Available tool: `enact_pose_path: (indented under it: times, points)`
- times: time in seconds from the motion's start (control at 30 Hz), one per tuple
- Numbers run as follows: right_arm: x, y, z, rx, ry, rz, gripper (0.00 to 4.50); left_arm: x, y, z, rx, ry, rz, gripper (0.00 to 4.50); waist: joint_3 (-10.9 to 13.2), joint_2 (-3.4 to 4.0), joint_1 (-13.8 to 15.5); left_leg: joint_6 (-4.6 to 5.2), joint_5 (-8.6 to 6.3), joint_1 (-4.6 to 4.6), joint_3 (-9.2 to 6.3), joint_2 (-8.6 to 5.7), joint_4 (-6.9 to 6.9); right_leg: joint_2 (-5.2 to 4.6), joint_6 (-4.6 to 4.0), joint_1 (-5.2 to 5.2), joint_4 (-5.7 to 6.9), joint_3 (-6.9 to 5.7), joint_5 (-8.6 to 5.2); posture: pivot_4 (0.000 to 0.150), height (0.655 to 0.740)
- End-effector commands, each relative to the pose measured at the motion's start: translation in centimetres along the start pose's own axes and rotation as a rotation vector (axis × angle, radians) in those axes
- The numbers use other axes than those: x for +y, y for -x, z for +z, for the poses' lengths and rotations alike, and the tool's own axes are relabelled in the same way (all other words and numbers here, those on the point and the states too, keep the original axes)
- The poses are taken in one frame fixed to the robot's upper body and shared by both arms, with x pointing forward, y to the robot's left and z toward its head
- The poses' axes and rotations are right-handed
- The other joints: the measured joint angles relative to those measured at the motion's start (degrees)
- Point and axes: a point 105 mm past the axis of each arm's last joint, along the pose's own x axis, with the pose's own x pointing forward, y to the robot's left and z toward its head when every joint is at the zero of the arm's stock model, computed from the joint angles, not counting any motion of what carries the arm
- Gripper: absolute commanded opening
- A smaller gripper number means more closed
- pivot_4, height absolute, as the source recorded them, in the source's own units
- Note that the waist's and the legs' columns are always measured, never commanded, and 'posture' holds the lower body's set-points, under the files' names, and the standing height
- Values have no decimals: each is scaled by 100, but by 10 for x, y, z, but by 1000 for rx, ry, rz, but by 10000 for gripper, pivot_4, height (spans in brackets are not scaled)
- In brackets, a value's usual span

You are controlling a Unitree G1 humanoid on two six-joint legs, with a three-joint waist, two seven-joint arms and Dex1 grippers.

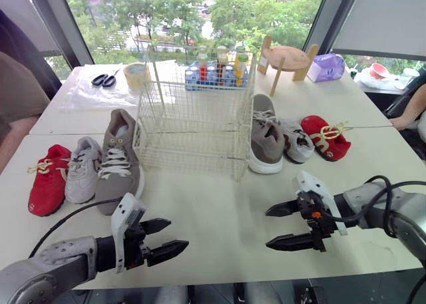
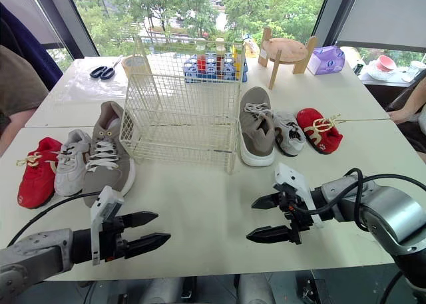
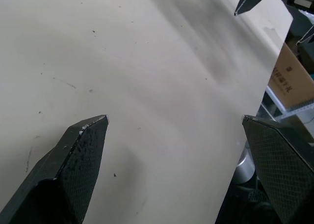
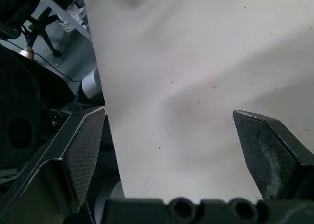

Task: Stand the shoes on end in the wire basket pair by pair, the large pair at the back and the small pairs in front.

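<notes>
An empty white wire basket [image 1: 193, 128] stands mid-table. Left of it lie a large grey shoe [image 1: 118, 159], a small white-grey shoe [image 1: 82, 168] and a small red shoe [image 1: 48, 179]. Right of it lie the other large grey shoe [image 1: 265, 135], a small white-grey shoe [image 1: 297, 140] and a small red shoe [image 1: 324, 137]. My left gripper [image 1: 170, 237] hovers open over the near table edge, in front of the left shoes. My right gripper [image 1: 274, 227] is open near the front right, holding nothing.
Behind the basket stand a blue crate of bottles [image 1: 218, 71], a wooden stand [image 1: 288, 58], a purple box [image 1: 326, 67], a tape roll [image 1: 136, 73] and scissors [image 1: 104, 79]. A person's arm [image 1: 409, 111] rests at the far right; another person [image 1: 16, 101] sits at the left.
</notes>
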Motion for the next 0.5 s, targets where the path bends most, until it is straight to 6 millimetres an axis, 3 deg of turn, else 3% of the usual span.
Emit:
enact_pose_path:
  times: [0.03,0.5]
  points:
    - [1,1,4,-12,29,4,44722,-3,-2,6,-27,-44,0,44703,0,0,0,0,0,0,0,0,0,0,0,0,0,0,0,1500,7400]
    - [-7,1,4,-17,61,-32,44722,-8,-5,-2,20,-38,-33,44703,0,0,-3,0,0,0,0,-1,0,0,0,0,0,0,0,1500,7400]
